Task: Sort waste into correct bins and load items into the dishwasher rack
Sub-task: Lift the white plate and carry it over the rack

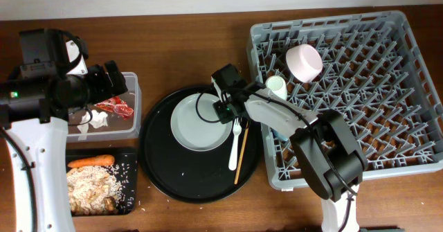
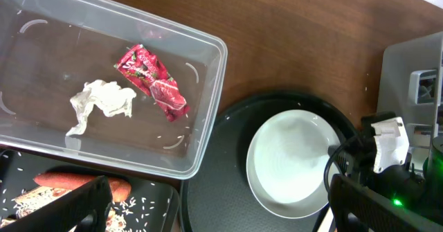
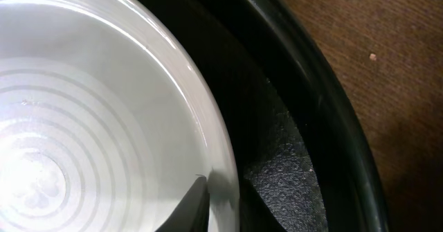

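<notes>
Reaching toward 10 o'clock with right arm, right claw (image 1: 225,111) pinching plate (image 1: 196,126) rim at 2 o'clock; hovering left claw (image 1: 114,83) wide open over tub (image 1: 133,118).

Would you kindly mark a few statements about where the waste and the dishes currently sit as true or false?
1. The red crinkled snack wrapper lies inside the clear plastic rectangular tub. True.
2. The pale pink bowl sits on the big round black tray. False: it is in the large grey plastic rack.
3. The small orange carrot lies in the shallow black rectangular tray. True.
4. The white plastic fork is already in the rack. False: it lies on the round black tray, beside the pale grey-green round plate.
5. The left gripper is open. True.
</notes>
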`<action>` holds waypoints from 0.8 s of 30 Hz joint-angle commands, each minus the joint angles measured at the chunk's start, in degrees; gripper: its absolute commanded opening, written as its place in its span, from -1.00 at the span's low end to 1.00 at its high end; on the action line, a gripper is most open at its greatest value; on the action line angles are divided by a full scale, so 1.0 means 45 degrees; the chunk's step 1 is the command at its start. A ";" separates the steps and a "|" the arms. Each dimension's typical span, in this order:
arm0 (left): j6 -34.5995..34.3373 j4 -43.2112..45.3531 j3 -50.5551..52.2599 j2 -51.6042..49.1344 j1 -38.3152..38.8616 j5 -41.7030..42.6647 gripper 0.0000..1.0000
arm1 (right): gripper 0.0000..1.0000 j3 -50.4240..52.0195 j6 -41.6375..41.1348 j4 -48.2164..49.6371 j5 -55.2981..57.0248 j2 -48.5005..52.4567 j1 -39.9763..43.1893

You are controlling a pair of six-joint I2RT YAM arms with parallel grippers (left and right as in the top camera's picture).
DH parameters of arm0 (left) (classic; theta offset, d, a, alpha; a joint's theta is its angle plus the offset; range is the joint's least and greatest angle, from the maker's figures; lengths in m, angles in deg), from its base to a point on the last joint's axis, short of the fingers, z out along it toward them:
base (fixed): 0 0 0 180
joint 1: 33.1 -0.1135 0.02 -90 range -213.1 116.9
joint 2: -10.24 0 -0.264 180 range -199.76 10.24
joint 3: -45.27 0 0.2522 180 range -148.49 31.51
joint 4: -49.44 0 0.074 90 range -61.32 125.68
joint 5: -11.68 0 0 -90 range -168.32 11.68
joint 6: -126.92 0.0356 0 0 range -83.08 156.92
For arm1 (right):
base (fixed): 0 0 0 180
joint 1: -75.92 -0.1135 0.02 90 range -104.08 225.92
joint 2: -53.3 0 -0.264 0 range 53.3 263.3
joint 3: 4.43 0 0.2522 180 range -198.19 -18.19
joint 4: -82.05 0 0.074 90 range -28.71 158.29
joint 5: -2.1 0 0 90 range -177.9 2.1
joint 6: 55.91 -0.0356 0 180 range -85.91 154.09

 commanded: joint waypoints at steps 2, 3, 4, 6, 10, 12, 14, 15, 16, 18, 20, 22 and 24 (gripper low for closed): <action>-0.0165 -0.0019 -0.0189 0.0170 -0.0034 -0.0136 0.99 | -0.92 0.0136 -0.0024 -0.0097 0.0112 0.0423 -0.0034; -0.0165 -0.0019 -0.0189 0.0170 -0.0034 -0.0136 0.98 | -0.92 0.0112 -0.0024 -0.0083 0.0112 0.0418 -0.0034; -0.0165 -0.0019 -0.0189 0.0170 -0.0034 -0.0136 0.99 | -0.92 0.0083 -0.0019 -0.0063 0.0112 0.0398 -0.0034; -0.0165 -0.0019 -0.0189 0.0170 -0.0034 -0.0131 0.98 | -0.92 -0.0117 -0.0019 -0.0053 0.0107 0.0374 -0.0034; -0.0165 -0.0015 -0.0189 0.0170 -0.0034 -0.0136 0.99 | -0.92 -0.0738 -0.0024 -0.0257 0.0097 -0.0112 -0.0034; -0.0165 -0.0019 -0.0189 0.0170 -0.0034 -0.0136 0.99 | -0.92 -0.1010 -0.0024 -0.0369 -0.0044 -0.0651 -0.0034; -0.0165 -0.0019 -0.0194 0.0170 -0.0034 -0.0136 0.99 | -0.92 -0.1171 -0.0019 -0.0690 -0.0034 -0.1078 -0.0034; -0.0165 -0.0019 -0.0194 0.0170 -0.0034 -0.0136 0.99 | -0.92 -0.1243 -0.0019 -0.0855 -0.0034 -0.1268 -0.0034; -0.0165 -0.0019 -0.0189 0.0170 -0.0034 -0.0131 0.99 | -0.92 -0.1375 -0.0019 -0.1185 -0.0024 -0.1569 -0.0019; -0.0165 -0.0019 -0.0189 0.0170 -0.0034 -0.0136 0.99 | -0.92 -0.1428 -0.0019 -0.1506 0.0019 -0.2035 0.0029; -0.0165 -0.0019 -0.0194 0.0170 -0.0034 -0.0136 0.99 | -0.92 -0.1433 -0.0019 -0.1826 0.0024 -0.2628 0.0185; -0.0165 -0.0019 -0.0194 0.0170 -0.0034 -0.0136 0.99 | -0.92 -0.1433 -0.0015 -0.2050 0.0073 -0.3133 0.0355; -0.0165 -0.0019 -0.0194 0.0170 -0.0034 -0.0136 0.99 | -0.92 -0.1438 -0.0010 -0.2220 0.0165 -0.3628 0.0491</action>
